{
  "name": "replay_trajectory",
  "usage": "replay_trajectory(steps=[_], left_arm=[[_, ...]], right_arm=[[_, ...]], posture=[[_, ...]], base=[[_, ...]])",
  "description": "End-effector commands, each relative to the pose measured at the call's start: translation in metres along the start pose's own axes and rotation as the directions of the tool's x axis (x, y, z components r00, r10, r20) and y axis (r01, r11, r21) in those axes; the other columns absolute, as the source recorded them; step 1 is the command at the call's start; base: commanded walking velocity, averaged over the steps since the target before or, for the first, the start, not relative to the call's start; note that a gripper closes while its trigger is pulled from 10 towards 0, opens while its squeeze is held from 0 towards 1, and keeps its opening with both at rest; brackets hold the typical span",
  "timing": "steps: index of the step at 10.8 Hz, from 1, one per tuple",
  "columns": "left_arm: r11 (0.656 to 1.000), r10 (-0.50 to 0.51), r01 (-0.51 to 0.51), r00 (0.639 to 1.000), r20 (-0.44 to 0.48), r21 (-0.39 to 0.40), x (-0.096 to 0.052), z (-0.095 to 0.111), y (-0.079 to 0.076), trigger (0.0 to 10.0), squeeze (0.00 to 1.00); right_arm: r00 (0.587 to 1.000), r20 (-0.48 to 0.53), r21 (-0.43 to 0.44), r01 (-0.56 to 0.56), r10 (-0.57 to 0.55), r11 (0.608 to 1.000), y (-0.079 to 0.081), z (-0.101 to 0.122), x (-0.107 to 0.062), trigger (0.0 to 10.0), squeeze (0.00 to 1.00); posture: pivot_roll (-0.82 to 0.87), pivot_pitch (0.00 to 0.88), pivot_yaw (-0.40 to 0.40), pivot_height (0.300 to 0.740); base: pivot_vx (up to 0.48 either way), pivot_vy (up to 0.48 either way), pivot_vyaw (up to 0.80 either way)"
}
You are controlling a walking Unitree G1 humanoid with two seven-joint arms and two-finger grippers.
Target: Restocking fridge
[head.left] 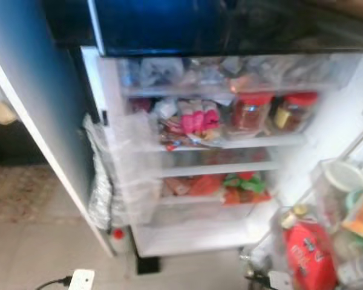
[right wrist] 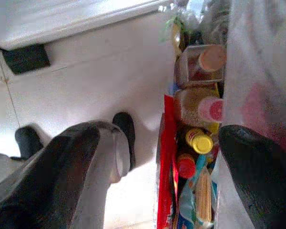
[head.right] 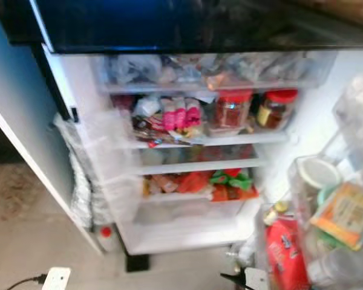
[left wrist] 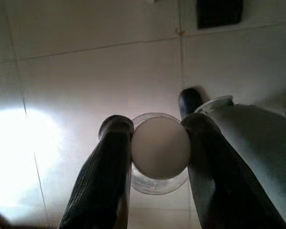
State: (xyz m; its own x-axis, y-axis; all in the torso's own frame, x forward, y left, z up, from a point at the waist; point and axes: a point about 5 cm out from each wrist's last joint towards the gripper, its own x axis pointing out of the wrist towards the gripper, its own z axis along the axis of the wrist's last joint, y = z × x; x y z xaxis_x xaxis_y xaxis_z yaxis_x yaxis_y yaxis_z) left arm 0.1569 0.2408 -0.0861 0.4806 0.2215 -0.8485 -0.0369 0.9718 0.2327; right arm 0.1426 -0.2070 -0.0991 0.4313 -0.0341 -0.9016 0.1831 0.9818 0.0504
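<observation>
Left hand (left wrist: 155,152) clamps a clear jar (left wrist: 159,152) (white lid) over floor tiles; right hand (right wrist: 157,157) gapes wide beside door-shelf bottles (right wrist: 200,140); fridge (head.left: 218,151) center frame, packed.

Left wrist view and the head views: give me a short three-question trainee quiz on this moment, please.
1. True or false: the left gripper is shut on a white round-topped container.
2. What colour are the lids of the two jars on the fridge shelf? A) green B) red C) blue
3. Fill in: the right gripper is ____, over the tiled floor beside the door rack of bottles.

Key: 1 true; 2 B; 3 open.
</observation>
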Motion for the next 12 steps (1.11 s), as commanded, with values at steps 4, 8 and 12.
replay_trajectory(steps=[4,8,12], left_arm=[[1.0,0.019,-0.018,0.999,-0.027,0.015,-0.001,-0.0077,0.0071,10.0,0.0],[0.999,0.013,-0.012,1.0,-0.025,0.032,-0.001,-0.0072,0.0063,10.0,0.0],[0.999,0.012,-0.011,1.0,-0.025,0.039,-0.001,-0.0071,0.0069,10.0,0.0]], right_arm=[[0.999,0.027,0.006,0.043,-0.044,0.999,-0.0127,0.0079,-0.0015,10.0,0.0],[0.999,0.026,0.004,0.039,-0.04,0.999,-0.0127,0.0078,-0.0015,10.0,0.0],[0.999,0.024,0.008,0.04,-0.041,0.999,-0.0119,0.0068,-0.0014,10.0,0.0]], posture=[[-0.13,0.044,-0.041,0.74],[-0.13,0.042,-0.041,0.74],[-0.13,0.037,-0.036,0.74]], base=[[0.0,0.0,0.0],[0.0,-0.061,0.0],[0.0,-0.249,0.0]])
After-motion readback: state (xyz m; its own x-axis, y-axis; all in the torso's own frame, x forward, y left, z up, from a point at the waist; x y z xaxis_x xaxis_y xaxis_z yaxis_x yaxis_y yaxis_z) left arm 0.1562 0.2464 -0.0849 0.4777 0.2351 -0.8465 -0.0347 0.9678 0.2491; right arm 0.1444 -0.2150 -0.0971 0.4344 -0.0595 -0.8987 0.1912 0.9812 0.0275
